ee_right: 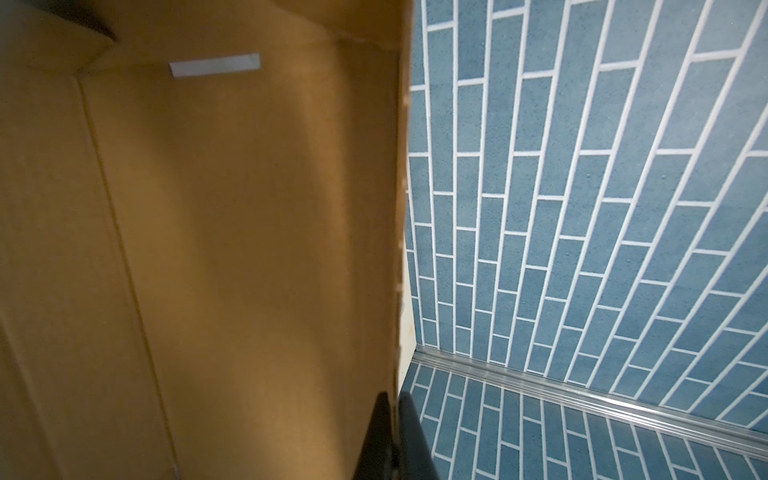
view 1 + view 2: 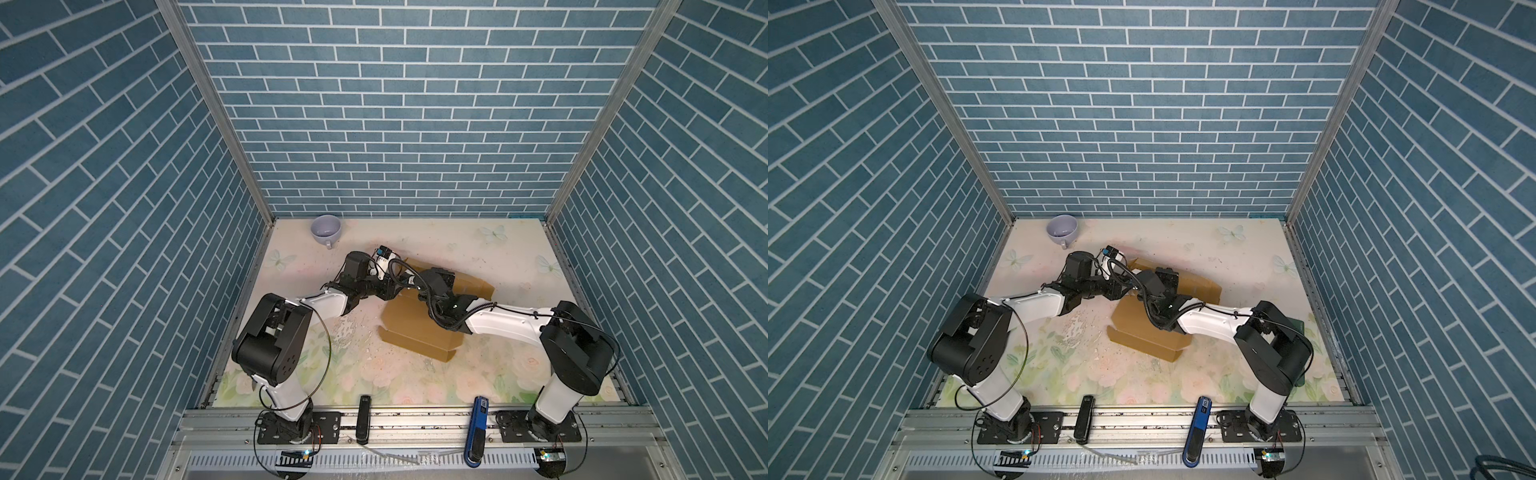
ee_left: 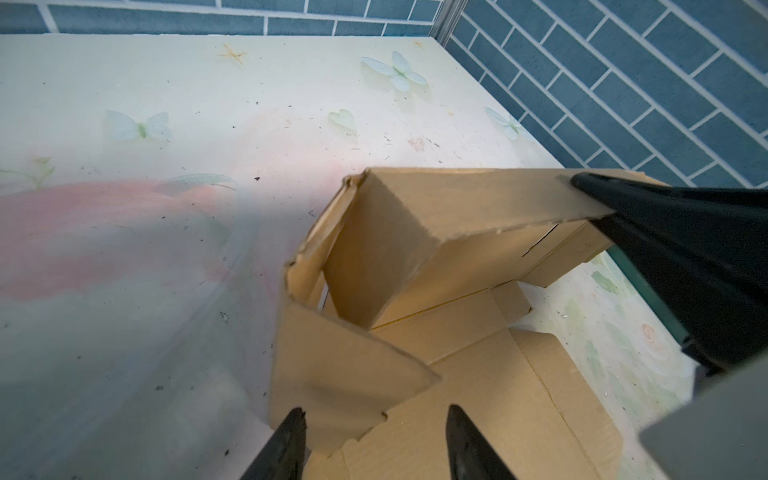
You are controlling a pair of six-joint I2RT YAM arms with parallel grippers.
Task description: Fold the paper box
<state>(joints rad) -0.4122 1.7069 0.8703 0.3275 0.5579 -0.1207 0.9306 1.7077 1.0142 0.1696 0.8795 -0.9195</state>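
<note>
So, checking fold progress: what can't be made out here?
Both top views: the arms' wrists hide the middle of the paper box.
Left wrist view: the left gripper is cut off by the frame edge; contact with the flap is unclear.
Right wrist view: the panel clamped by the right gripper blocks the box's other walls.

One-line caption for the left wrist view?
Left gripper open at a paper box flap; right gripper pinches the box wall.

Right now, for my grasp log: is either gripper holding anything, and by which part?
The right gripper is shut on the paper box, pinching the edge of a raised panel. The left gripper stands open at a flap, holding nothing.
</note>
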